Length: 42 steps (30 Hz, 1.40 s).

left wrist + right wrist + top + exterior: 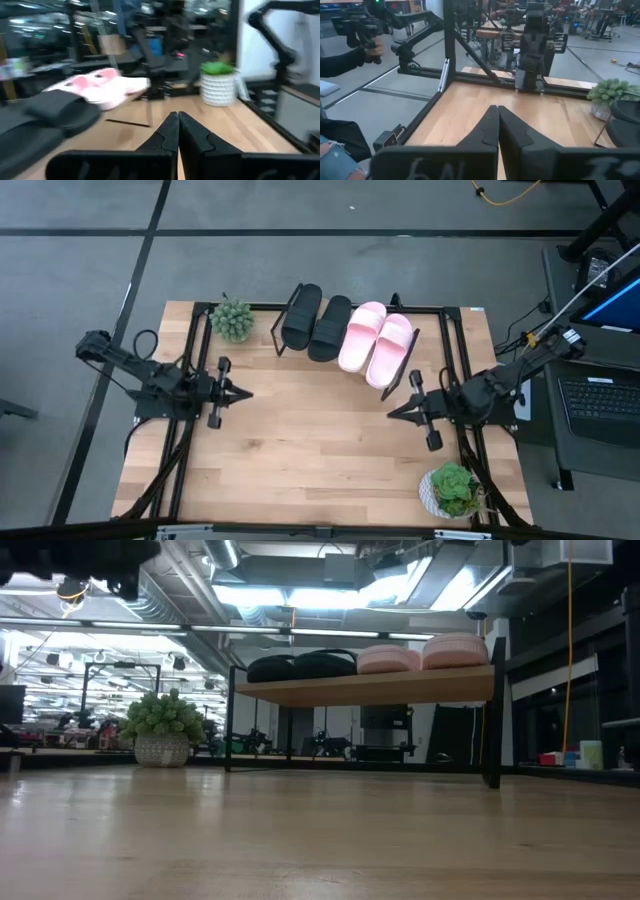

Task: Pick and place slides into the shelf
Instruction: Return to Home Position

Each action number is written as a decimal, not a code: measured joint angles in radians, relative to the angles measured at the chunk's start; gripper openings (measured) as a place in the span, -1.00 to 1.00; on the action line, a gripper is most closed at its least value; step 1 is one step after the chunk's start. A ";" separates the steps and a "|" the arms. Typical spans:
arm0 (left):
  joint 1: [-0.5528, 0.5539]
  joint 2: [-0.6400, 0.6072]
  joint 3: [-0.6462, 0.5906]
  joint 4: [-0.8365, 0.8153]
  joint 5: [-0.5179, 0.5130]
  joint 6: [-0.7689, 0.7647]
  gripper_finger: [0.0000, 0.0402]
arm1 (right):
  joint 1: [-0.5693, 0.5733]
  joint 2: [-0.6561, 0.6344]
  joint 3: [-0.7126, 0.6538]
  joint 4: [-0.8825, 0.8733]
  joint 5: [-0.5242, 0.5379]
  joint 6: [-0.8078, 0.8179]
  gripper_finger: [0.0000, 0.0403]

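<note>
The left tool (pixel 240 392) hangs a little in from the desk's (pixel 320 450) left edge, fingers pressed narrow together and holding nothing. At the middle of the far edge the shelf (pixel 370 690) carries all four slides side by side, the black slides (pixel 330 328) left of the pink slides (pixel 362 335). The right tool (pixel 392 412) hangs in from the right edge, likewise narrow and empty.

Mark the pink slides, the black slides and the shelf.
pink slides (pixel 363 333), high view, middle of the one beside the black pair.
black slides (pixel 330 327), high view, middle of the one beside the pink pair.
shelf (pixel 370 689), low view, front edge of its wood board.
</note>
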 joint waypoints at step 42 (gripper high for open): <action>0.512 -0.208 -0.233 -0.013 0.191 -0.044 -1.00 | -0.003 -0.690 -0.336 -0.206 0.137 -0.047 -0.99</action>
